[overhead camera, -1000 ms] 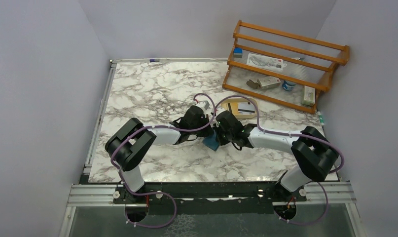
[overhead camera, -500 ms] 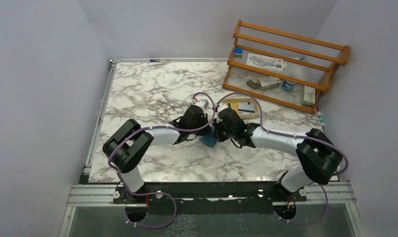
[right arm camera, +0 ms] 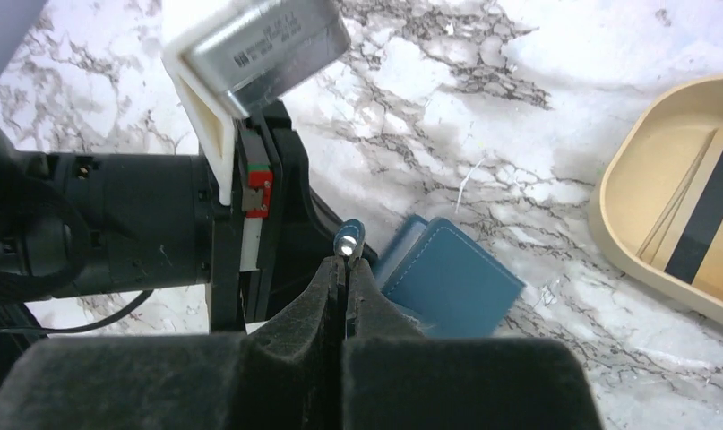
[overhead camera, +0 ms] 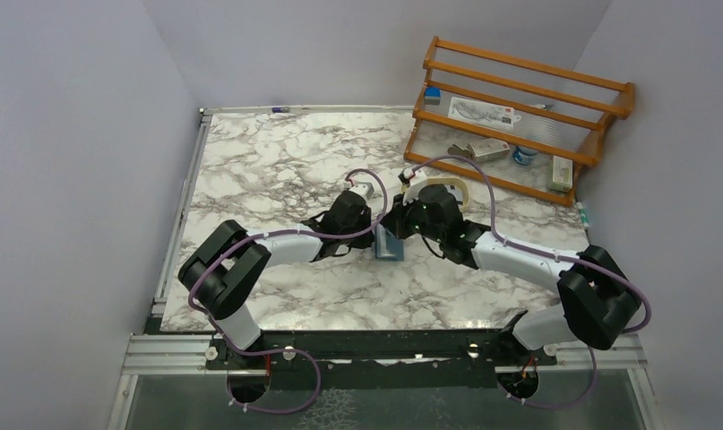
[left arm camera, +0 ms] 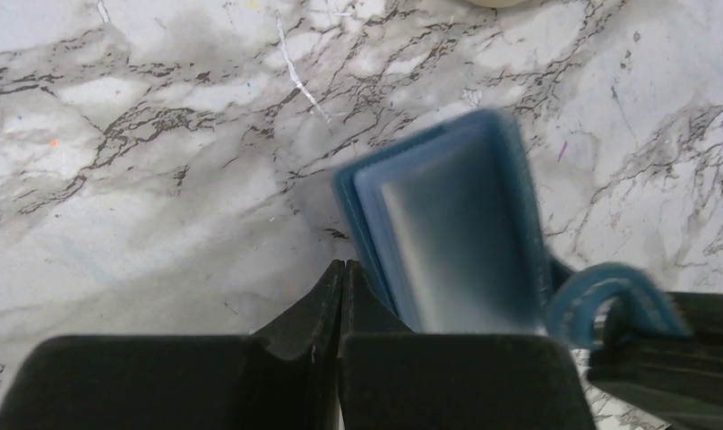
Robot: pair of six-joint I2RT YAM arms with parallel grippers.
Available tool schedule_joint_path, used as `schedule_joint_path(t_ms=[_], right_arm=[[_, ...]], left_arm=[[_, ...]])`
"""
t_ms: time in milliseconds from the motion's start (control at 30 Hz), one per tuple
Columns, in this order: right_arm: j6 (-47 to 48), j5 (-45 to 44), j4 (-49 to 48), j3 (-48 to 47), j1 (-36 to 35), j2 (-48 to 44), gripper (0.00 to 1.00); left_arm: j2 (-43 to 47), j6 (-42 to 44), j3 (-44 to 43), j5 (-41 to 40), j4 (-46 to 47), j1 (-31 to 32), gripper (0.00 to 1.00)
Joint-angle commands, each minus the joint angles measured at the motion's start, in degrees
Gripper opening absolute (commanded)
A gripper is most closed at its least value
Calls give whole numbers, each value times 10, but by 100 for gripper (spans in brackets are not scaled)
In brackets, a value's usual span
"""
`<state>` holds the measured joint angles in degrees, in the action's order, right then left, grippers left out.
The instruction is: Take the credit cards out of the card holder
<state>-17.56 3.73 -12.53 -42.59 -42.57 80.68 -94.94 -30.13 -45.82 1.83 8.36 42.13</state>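
- Near the middle of the white, grey-veined marble tabletop [overhead camera: 277, 170], the teal-blue folding card holder [right arm camera: 451, 282] lies open between the two arms, its paler inside showing.
- Right gripper [right arm camera: 344, 262] is clamped on the holder's small closing tab [right arm camera: 349, 239].
- Left gripper [left arm camera: 340, 267] is closed, its fingertips at the holder's edge; whether it pinches a flap is unclear.
- Tan oval tray [right arm camera: 619, 193] sits nearby.
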Motion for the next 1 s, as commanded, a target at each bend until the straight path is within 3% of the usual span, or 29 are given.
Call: schedule_joint_path(t_ms=[0, 233, 333, 467, 900, 967], right_arm=[[1, 12, -60, 9, 6, -36, 1], [6, -2, -40, 16, 15, -59, 1], [-15, -51, -29, 40, 16, -70, 1], [-62, -130, 42, 53, 21, -85, 1], [-123, -258, 287, 16, 26, -97, 1], [-131, -263, 313, 17, 25, -105, 11]], left_arm=[[17, 3, 12, -14, -9, -1, 0], [24, 3, -1, -29, -23, -1, 1], [27, 3, -2, -30, -25, -2, 4], [28, 0, 6, -31, -22, -3, 6], [25, -2, 8, -35, -25, -4, 8], [26, -3, 8, -34, -25, -4, 8]])
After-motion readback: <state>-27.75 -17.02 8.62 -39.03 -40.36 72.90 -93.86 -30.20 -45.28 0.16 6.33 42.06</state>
